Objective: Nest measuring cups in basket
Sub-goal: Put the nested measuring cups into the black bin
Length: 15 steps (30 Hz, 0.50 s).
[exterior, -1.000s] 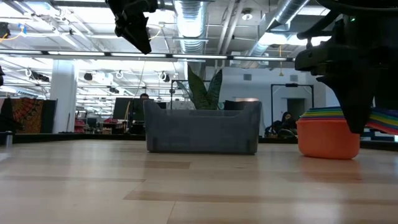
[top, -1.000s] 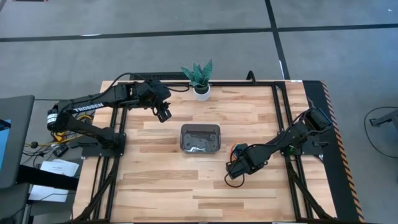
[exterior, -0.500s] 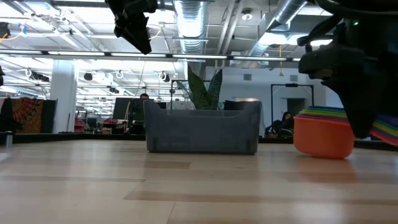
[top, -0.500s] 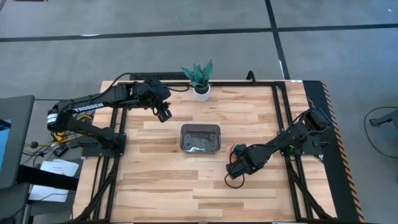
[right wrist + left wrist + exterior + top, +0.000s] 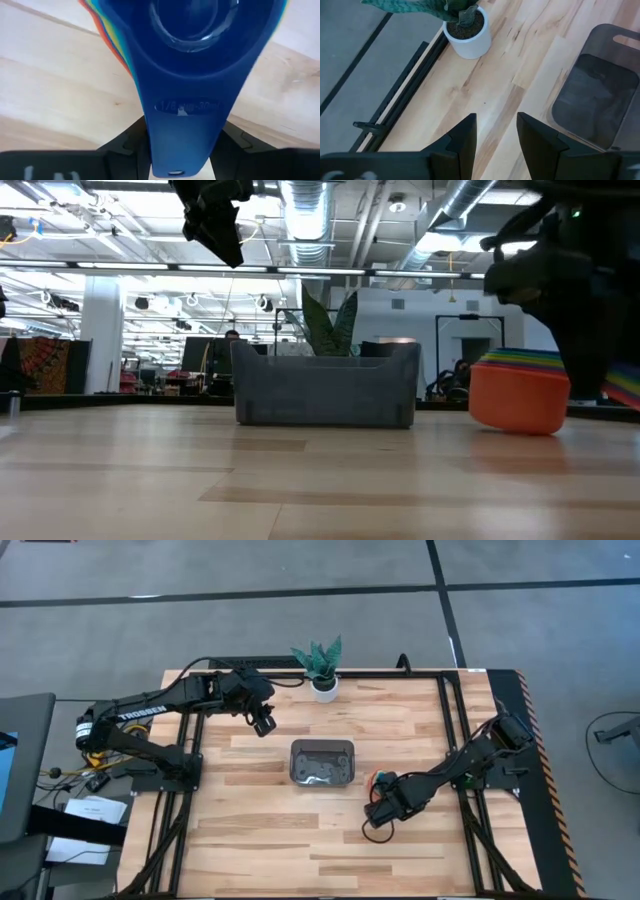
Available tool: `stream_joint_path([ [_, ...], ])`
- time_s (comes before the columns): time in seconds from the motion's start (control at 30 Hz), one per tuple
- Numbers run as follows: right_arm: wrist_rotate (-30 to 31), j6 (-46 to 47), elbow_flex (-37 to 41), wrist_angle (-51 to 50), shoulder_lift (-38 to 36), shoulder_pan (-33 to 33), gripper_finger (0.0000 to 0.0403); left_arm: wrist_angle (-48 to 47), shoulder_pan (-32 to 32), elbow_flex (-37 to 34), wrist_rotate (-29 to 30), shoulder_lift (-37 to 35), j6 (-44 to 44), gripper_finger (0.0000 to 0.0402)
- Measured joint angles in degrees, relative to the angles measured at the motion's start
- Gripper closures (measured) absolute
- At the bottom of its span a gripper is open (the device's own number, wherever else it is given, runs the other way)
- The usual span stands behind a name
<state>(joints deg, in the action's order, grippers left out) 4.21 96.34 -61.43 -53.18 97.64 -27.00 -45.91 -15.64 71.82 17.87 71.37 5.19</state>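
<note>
1. High view: straight down over the whole counter (image 5: 330,830), from far up, with the basket (image 5: 322,761) near its middle.
2. Low view: at counter height, level with and close to the basket (image 5: 326,384), room behind.
3. Left wrist view: down beside the basket (image 5: 600,95), fairly near.
4. Right wrist view: pressed against the measuring cups (image 5: 195,65).

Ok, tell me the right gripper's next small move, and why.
Probably lift. The right gripper has its fingers on either side of the handles of the nested measuring cups, whose orange bottom cup looks tilted on the table. The basket sits apart, toward the left arm, so raising the stack first should let it clear the basket's rim.
</note>
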Motion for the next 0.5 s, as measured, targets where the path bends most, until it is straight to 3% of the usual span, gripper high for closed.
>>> stream_joint_path([
  [0.5, 3.5, -1.5, -0.1, -4.7, -7.1, 0.6, 0.0244, 0.2, 0.0, 0.0, 0.4, 0.0, -0.3, 0.0272],
])
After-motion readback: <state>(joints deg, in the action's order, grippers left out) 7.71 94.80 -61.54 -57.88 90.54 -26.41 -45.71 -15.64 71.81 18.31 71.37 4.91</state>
